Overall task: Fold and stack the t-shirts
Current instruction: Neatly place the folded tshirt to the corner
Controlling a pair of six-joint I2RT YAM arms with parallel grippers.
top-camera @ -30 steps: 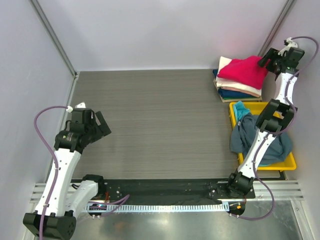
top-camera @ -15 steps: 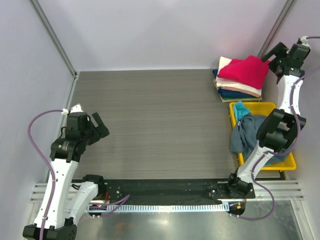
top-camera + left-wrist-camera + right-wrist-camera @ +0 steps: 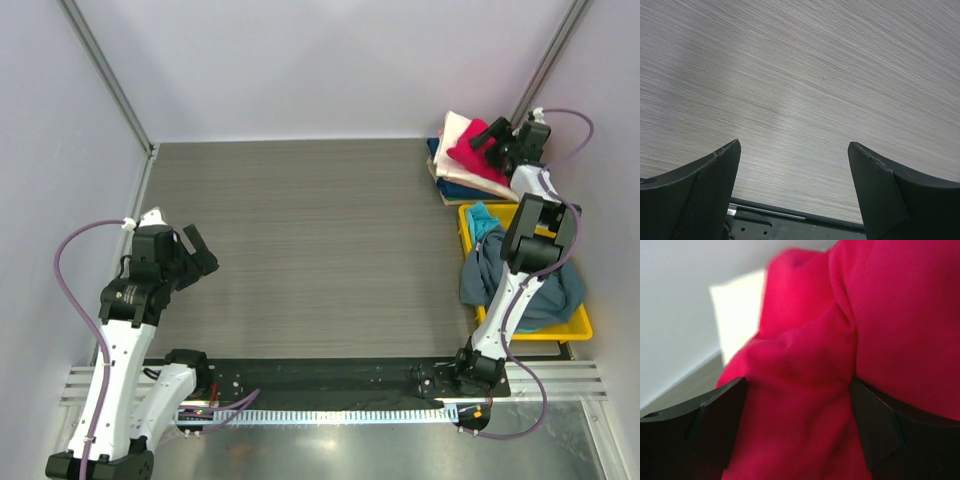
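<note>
Tray: we see a yellow tray [image 3: 525, 211] at the right edge. It holds a blue-grey shirt [image 3: 498, 275] that spills over its left rim, and a teal shirt [image 3: 483, 219] at its far end.
Stack: just beyond the tray, a crimson shirt [image 3: 468, 153] lies on a cream shirt [image 3: 452, 131], with a navy shirt [image 3: 447, 188] beneath.
Right gripper [image 3: 797, 427]: we find it spread wide and pressed into the crimson shirt, with cloth bunched between the jaws.
Left gripper [image 3: 794, 170]: released above the table [image 3: 320, 230], well apart from the shirts.

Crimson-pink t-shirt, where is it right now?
In the top view the crimson-pink t-shirt tops the folded stack in the far right corner, beyond the yellow tray, the right gripper open around it.
</note>
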